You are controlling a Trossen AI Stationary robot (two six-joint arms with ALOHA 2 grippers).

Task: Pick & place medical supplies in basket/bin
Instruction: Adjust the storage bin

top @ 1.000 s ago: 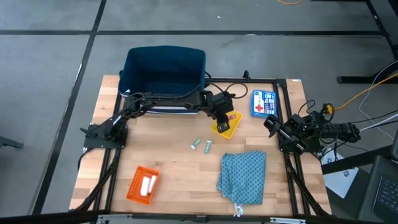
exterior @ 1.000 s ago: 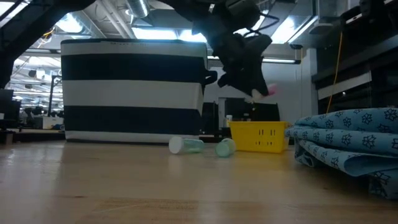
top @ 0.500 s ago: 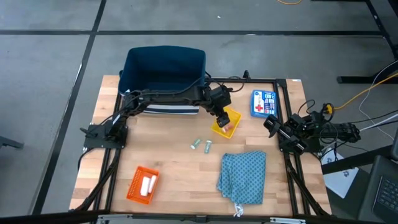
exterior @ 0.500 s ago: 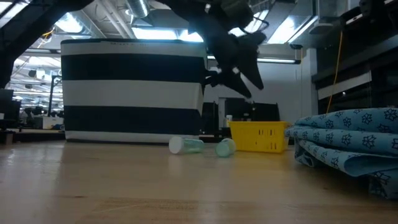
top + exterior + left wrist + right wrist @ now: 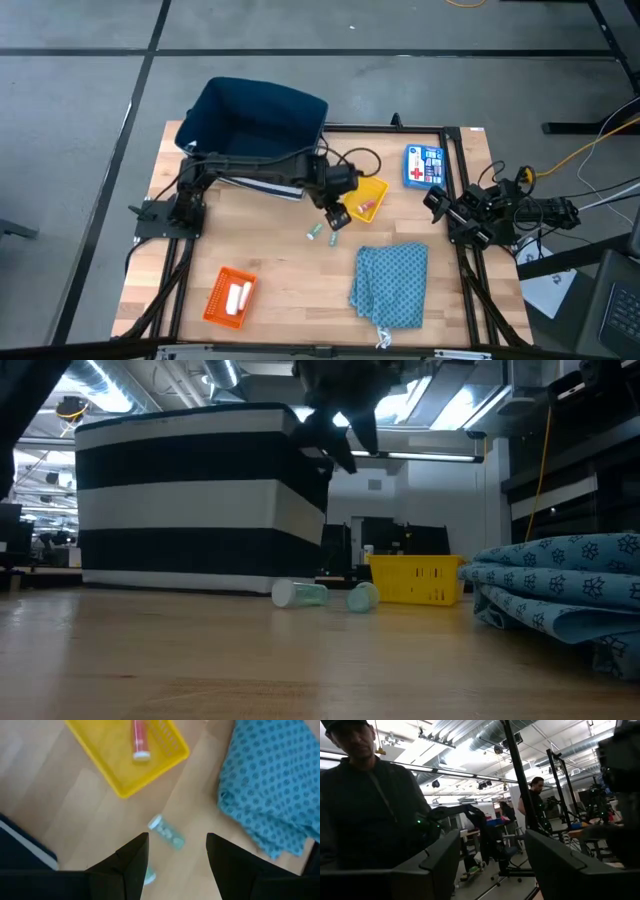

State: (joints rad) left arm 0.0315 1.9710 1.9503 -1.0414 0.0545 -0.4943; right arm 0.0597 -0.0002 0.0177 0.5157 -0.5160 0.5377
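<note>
My left gripper (image 5: 334, 212) hangs open and empty above the table, between the yellow tray (image 5: 366, 200) and two green tubes (image 5: 315, 232) (image 5: 333, 237). In the left wrist view its fingers (image 5: 132, 857) frame one green tube (image 5: 167, 834) lying below. A red tube (image 5: 140, 740) lies in the yellow tray. White rolls (image 5: 238, 297) lie in an orange tray (image 5: 222, 298). The teal patterned cloth (image 5: 390, 285) lies flat near the near edge. My right gripper (image 5: 435, 200) waits open at the table's right edge.
The dark blue bin (image 5: 255, 125) with striped sides (image 5: 200, 500) sits skewed at the far left, and the left arm runs along its near side. A blue first-aid box (image 5: 423, 165) lies far right. People show in the room beyond (image 5: 365, 810).
My left gripper has moved from above the yellow tray toward the near-left, over the green tubes, and has risen in the low view. The pink tube seen at its fingertips a second ago is gone from them. The bin has slid toward the table's left and turned askew.
</note>
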